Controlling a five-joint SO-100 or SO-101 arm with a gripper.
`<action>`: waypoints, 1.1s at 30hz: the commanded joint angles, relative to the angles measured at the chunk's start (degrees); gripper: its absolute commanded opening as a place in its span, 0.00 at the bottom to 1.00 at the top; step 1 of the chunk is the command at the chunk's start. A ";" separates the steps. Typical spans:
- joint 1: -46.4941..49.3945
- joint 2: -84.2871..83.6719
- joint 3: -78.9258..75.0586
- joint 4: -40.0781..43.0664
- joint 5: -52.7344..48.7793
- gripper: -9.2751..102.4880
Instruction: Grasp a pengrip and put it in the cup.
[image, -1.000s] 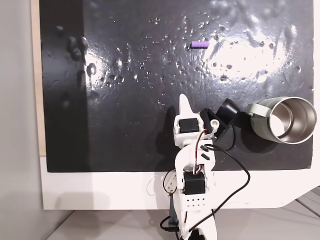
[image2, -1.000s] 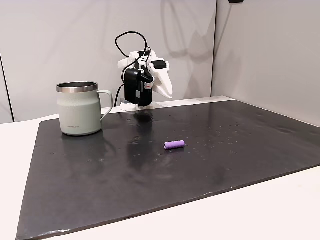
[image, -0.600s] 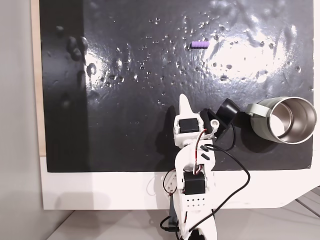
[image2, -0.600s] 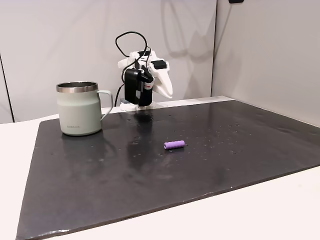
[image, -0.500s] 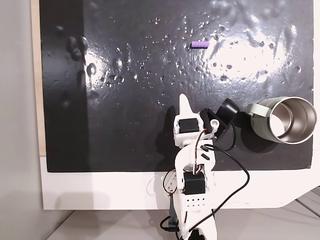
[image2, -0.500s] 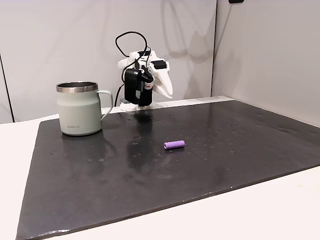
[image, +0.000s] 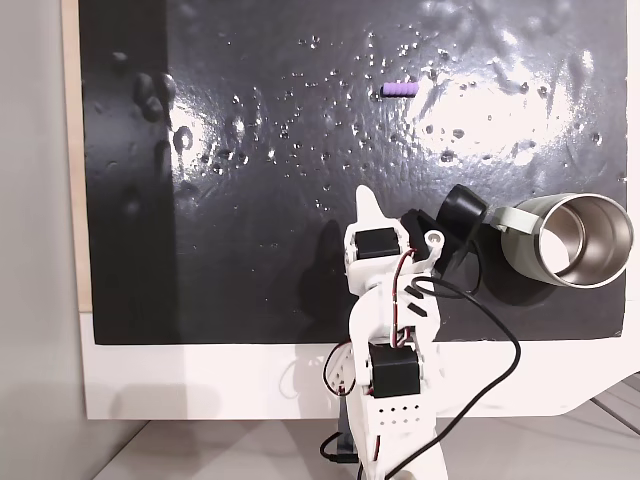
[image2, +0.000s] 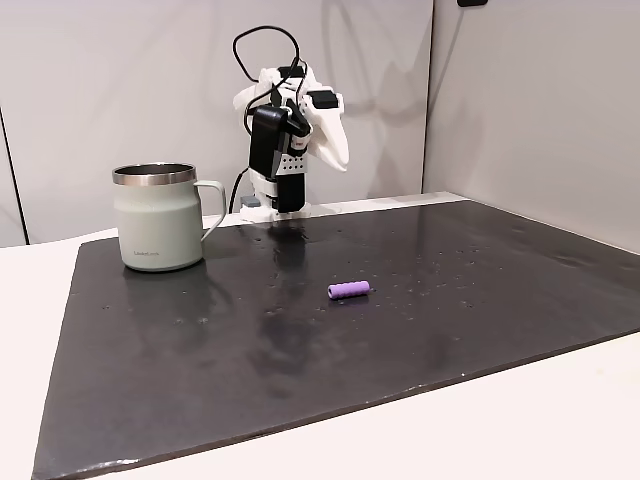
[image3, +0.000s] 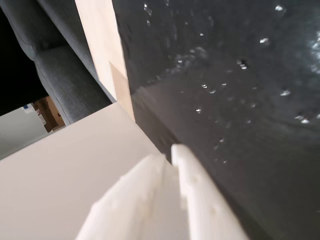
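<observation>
The small purple pengrip (image: 399, 90) lies on its side on the black mat, far from the arm; from the side, the pengrip (image2: 349, 290) rests mid-mat. The pale grey-green cup (image: 566, 240) stands upright at the mat's right edge with its steel inside showing. Seen from the side, the cup (image2: 156, 230) is at the left with its handle toward the arm. My white gripper (image: 367, 196) is raised near the arm's base, well short of the pengrip. The gripper (image2: 342, 160) hangs high above the mat's back edge. In the wrist view the gripper (image3: 169, 153) has its fingers pressed together, holding nothing.
The glossy black mat (image: 250, 180) covers most of the white table (image: 200, 380). A wooden strip (image: 70, 150) runs along its left side. Black cables (image: 480, 370) loop from the arm near the cup. Walls (image2: 520, 100) stand behind and to the right.
The arm has lifted: the gripper sits higher in the side view, and the black camera part has shifted slightly toward the cup from above. Pengrip and cup have not moved.
</observation>
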 joint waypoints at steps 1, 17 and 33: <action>-2.29 -10.11 -16.79 3.60 2.11 0.08; 2.29 -58.54 -77.26 35.42 6.68 0.29; 11.60 -90.09 -98.88 40.96 -0.18 0.30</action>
